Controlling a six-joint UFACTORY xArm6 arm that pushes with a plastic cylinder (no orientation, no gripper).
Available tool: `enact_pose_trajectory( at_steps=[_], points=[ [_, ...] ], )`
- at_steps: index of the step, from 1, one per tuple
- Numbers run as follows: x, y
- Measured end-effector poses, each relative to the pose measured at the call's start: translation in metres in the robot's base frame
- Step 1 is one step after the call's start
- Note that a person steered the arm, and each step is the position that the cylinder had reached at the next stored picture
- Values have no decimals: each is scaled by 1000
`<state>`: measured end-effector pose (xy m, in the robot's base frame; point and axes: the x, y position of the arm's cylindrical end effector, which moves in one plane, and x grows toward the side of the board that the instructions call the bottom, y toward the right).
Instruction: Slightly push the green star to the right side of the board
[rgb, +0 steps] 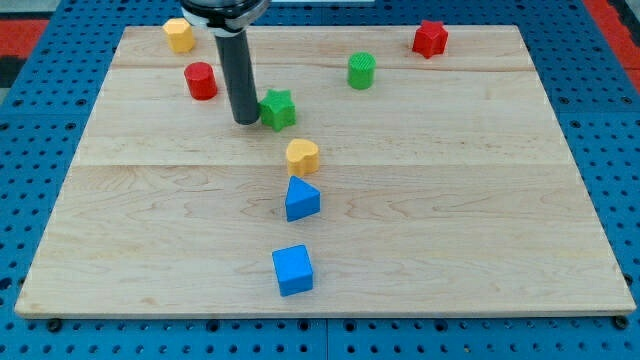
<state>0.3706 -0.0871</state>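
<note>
The green star (278, 108) lies on the wooden board (450, 200), left of centre near the view's top. My tip (246, 121) is on the board just to the star's left, touching or almost touching its left side. The dark rod rises from the tip to the view's top edge.
A red cylinder (201, 80) and a yellow hexagon block (179, 34) lie to the rod's left. A green cylinder (361, 70) and a red star (430, 38) lie to the right. A yellow heart (302, 156), a blue triangle (301, 200) and a blue cube (293, 270) line up below the green star.
</note>
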Motion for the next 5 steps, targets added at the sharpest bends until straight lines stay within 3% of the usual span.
enact_pose_trajectory(
  at_steps=[5],
  points=[
    [-3,25]
  ],
)
